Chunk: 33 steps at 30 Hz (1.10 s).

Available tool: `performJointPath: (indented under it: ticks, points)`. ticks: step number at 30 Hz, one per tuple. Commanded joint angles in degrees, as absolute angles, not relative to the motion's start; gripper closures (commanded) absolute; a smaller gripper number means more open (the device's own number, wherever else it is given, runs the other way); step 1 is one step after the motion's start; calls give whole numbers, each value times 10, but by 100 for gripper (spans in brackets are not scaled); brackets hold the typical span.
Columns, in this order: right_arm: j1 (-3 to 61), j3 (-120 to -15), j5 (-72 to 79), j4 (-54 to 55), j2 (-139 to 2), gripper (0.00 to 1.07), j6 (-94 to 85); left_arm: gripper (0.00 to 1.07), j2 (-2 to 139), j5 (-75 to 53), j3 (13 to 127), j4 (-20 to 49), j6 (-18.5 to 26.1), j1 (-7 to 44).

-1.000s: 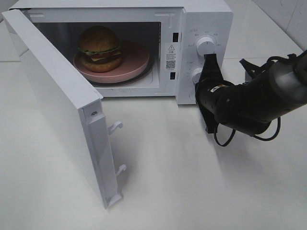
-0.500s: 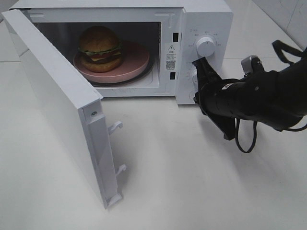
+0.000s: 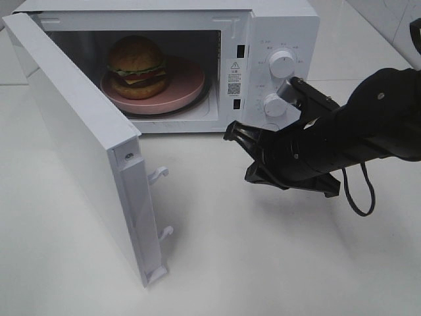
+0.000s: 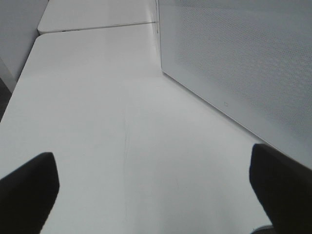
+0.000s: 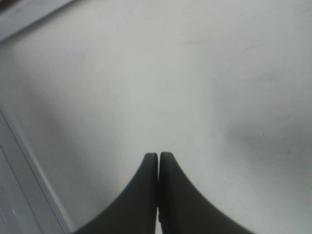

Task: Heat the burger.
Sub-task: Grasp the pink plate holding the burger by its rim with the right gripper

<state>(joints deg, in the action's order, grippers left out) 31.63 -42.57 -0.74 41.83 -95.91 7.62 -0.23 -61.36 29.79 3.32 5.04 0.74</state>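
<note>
Some plate rim (image 3: 191, 89) behind burger (image 3: 137, 66).

microwave (image 3: 283, 26): white shell, smooth, soft sheen, painted-metal look imo | door (image 4: 243, 63): fine dotted mesh texture, matt | knobs (image 3: 283, 64): white, plasticky | burger (image 3: 136, 56): bun super glossy | plate (image 3: 187, 84): pink, smooth, fairly matt | surface (image 3: 230, 257): white, smooth, faint sheen | right pincer (image 5: 158, 157): black, matt, plastic-looking

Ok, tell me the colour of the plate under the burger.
The plate is pink, clearest in the exterior high view.
</note>
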Motion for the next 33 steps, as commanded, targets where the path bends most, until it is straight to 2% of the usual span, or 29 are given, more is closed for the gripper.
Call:
performJointPath:
  ticks: [1,2,9,15,19,23,33]
  points:
    - [313,-455,-119,331,-952,107,50,6,-13,-612,296,33,50,5]
    - [313,-455,-119,331,-952,107,50,6,-13,-612,296,33,50,5]
    - [313,-551,-327,149,-952,107,48,6,-13,-612,296,33,50,5]
    - [313,-609,-446,66,-952,107,-24,6,-13,-612,296,33,50,5]
    - [313,-631,-495,50,-952,106,-98,6,-13,-612,296,33,50,5]
    - [313,-660,-550,47,-952,105,-255,6,-13,-612,296,33,50,5]
    - [313,-676,-567,23,-952,104,-538,6,-13,-612,296,33,50,5]
